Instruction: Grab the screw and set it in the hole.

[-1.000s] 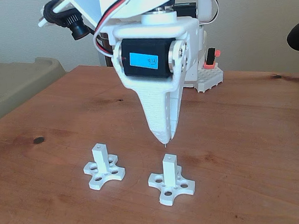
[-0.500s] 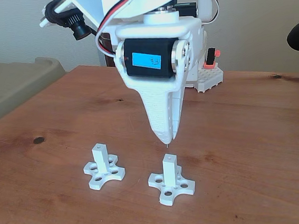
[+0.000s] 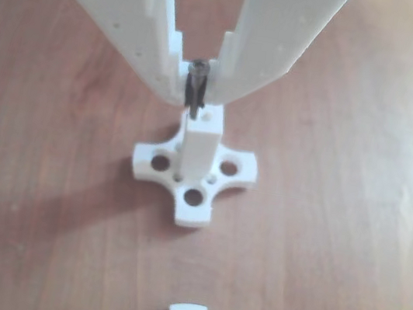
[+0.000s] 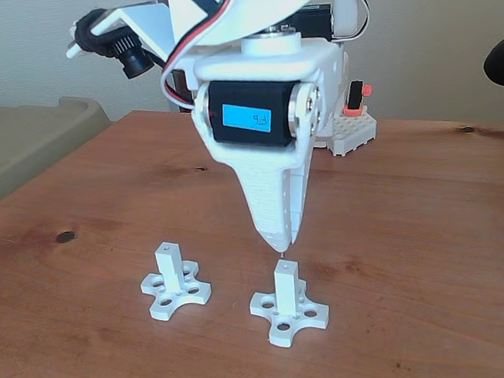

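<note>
Centre frame in the other view, the gripper (image 3: 195,94) pinches the screw (image 3: 195,90) upright, just above and slightly left of the post's hole (image 3: 210,115).

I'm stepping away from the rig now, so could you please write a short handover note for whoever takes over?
Hand: shut on the screw, holding it upright, tip down.
Things: the screw hangs just above the near white post; its tip is close to the hole, seemingly slightly off to its left in the other view. A second post stands empty.
Done: the screw is picked up and brought over.
Left: centre, lower into the hole, release.
</note>
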Motion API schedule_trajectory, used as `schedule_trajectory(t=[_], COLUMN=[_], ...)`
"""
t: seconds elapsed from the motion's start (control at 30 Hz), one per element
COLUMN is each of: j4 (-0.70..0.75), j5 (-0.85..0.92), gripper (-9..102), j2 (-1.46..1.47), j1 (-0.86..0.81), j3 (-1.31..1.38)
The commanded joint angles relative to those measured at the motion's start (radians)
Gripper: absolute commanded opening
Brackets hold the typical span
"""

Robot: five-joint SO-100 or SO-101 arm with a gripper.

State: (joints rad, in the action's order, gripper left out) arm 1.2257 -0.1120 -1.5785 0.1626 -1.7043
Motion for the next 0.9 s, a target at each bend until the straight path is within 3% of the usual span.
schedule_trajectory(t=[0.0, 0.87], j4=[-0.005, -0.011], j5=[-0.012, -0.017], gripper=[-4, -4], j2=[-0.020, 0.017], j1=[0.009, 0.018], j3=[0.084, 0.109])
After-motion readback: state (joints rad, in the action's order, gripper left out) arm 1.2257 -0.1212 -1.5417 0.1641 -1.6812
